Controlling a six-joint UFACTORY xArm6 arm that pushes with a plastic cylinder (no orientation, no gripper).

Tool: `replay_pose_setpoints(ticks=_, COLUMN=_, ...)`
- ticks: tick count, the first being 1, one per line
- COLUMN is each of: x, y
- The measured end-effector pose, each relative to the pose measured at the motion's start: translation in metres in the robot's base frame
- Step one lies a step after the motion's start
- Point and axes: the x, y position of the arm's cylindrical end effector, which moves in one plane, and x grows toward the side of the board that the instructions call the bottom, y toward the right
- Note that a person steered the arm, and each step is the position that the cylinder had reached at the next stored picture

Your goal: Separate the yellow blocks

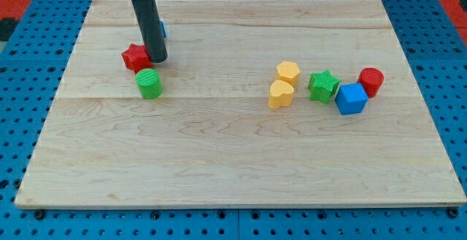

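Observation:
Two yellow blocks sit together right of the board's middle: a yellow hexagonal block [288, 72] above and a yellow heart-shaped block [280, 94] just below it, touching or nearly touching. My tip [157, 60] is far to the view's left of them, right beside a red star-shaped block [134, 57] and just above a green cylinder [149, 84]. A small blue block [163, 29] shows only as a sliver behind the rod.
To the right of the yellow blocks lie a green star-shaped block [322, 86], a blue cube [351, 98] and a red cylinder [371, 82], close together. The wooden board [233, 167] lies on a blue pegboard surface.

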Motion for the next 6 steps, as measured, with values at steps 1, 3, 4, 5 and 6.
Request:
replay_pose_setpoints(ticks=1, x=-0.001, y=0.096)
replay_pose_setpoints(ticks=3, x=0.03, y=0.247)
replay_pose_setpoints(ticks=4, x=0.087, y=0.195)
replay_pose_setpoints(ticks=5, x=0.066, y=0.159)
replay_pose_setpoints(ticks=6, x=0.072, y=0.174)
